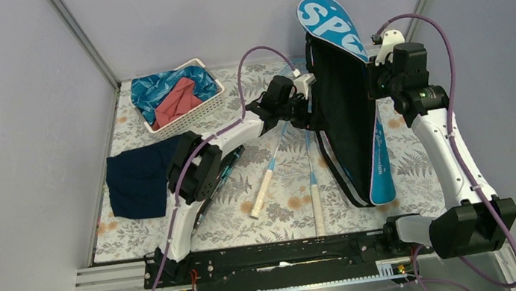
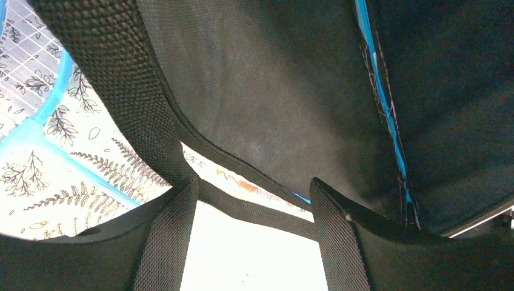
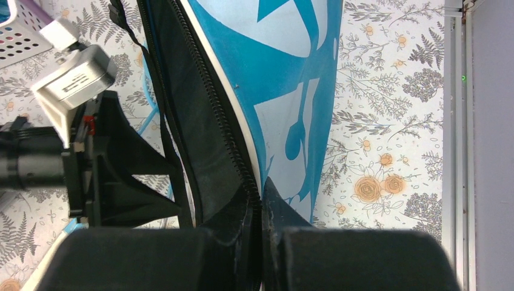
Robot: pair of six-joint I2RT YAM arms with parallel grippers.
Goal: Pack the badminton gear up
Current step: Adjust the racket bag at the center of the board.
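Left claw point(image 2: 251, 206) open beside bag point(image 1: 345, 111) mouth, gripping nothing; strap point(image 2: 121, 91) hangs near fingers point(image 2: 376, 254), could snag. Rackets point(image 1: 268, 174) lie on table point(image 1: 408, 163) left of bag, not yet in. Right claw point(image 3: 262, 218) pinched on bag zip edge, flap point(image 1: 329, 23) up; slip would drop flap. Cloth point(image 1: 135, 180), basket point(image 1: 191, 117) far left, no obstruction.
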